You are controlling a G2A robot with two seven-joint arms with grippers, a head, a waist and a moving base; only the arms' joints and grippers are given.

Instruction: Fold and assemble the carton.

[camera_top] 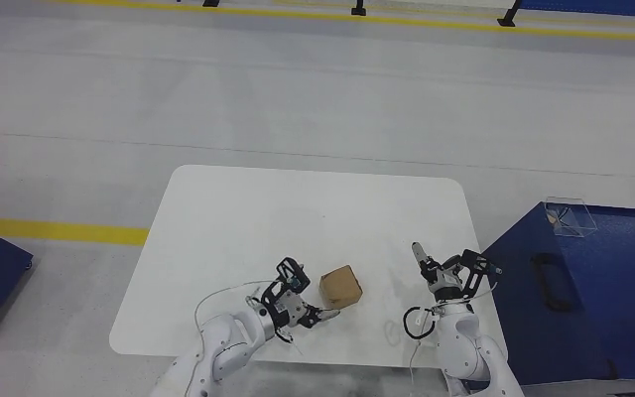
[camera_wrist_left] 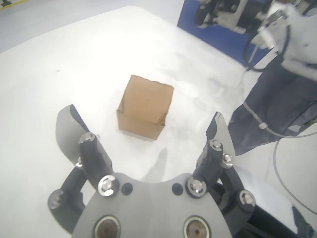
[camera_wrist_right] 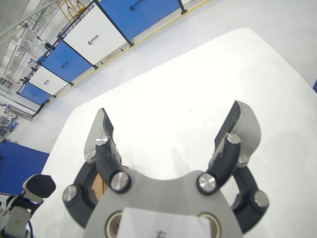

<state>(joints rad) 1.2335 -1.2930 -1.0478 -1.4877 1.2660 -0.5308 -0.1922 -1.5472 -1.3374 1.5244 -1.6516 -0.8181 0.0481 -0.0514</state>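
Note:
A small brown carton [camera_top: 340, 287] stands closed as a cube on the white table [camera_top: 298, 208], near the front edge. My left gripper [camera_top: 310, 295] sits just beside it on the near-left, open, with nothing between its fingers. In the left wrist view the carton [camera_wrist_left: 145, 107] stands a short way beyond the spread left gripper [camera_wrist_left: 143, 116], apart from both fingers. My right gripper [camera_top: 454, 260] hovers to the carton's right, open and empty, near the table's right edge. From the right wrist, the right gripper [camera_wrist_right: 169, 107] faces bare table, and a sliver of carton [camera_wrist_right: 99, 187] shows behind its base.
A blue cabinet [camera_top: 566, 288] stands close off the table's right side with a clear container [camera_top: 571, 215] on top. The table's far half is bare white surface. Blue and white panels [camera_wrist_right: 138, 8] line the room behind.

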